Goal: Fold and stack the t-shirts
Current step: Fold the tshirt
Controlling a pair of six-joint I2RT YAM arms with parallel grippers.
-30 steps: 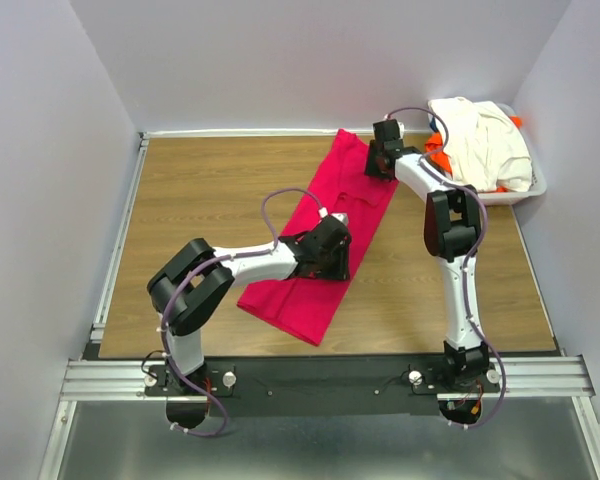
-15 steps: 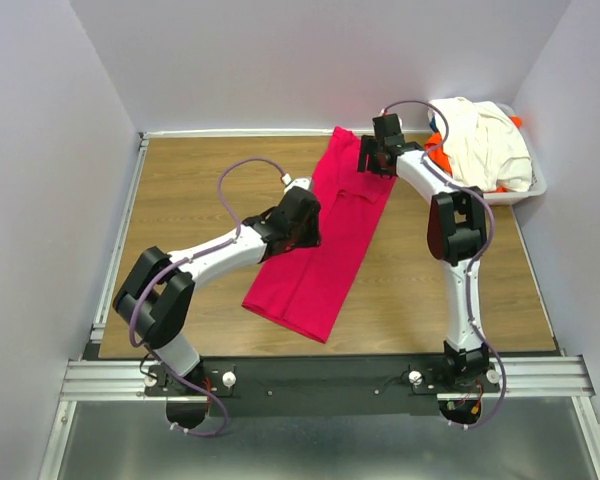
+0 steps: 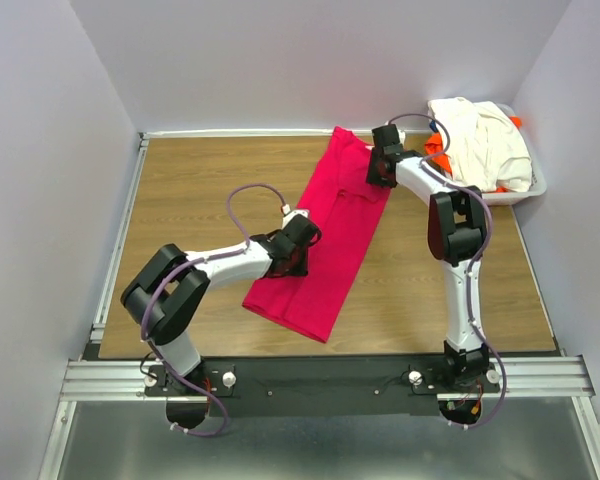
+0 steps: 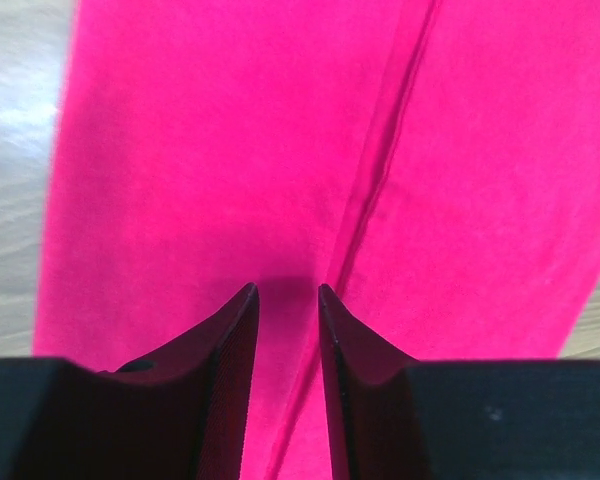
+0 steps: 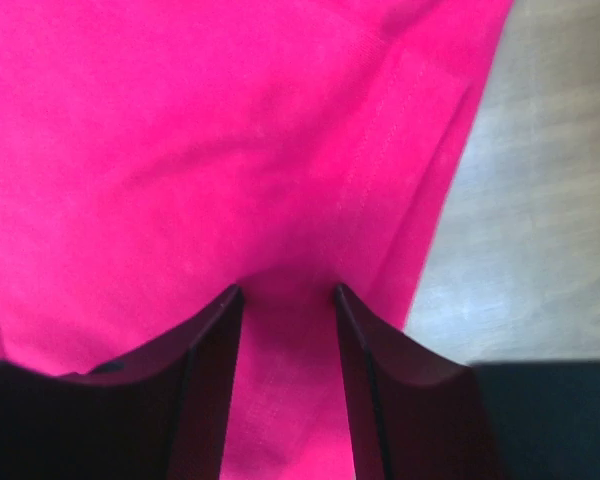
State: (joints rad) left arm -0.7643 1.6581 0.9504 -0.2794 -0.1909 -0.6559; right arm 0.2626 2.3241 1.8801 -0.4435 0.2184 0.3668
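Note:
The crimson-pink t-shirt (image 3: 332,245) lies folded lengthwise as a long strip, slanting from the table's back centre toward the front. My left gripper (image 3: 288,260) is low over its lengthwise fold line about halfway along. In the left wrist view this gripper (image 4: 285,290) is open by a narrow gap, over a fold line in the cloth. My right gripper (image 3: 380,170) sits on the strip's far right corner. In the right wrist view this gripper (image 5: 285,290) is open, with flat pink cloth (image 5: 180,150) under its tips. A cream-white t-shirt (image 3: 480,140) and an orange one (image 3: 438,160) are heaped in the basket.
The white plastic basket (image 3: 533,187) stands at the back right corner, close to the right arm's elbow. Bare wooden table (image 3: 195,190) lies left of the pink strip and also to its right (image 3: 410,270). Walls close in on three sides.
My left gripper moved from the right side of the strip to near its middle fold line, then slid a little toward the front. The right gripper shifted slightly on the far corner. The strip's lower part has straightened.

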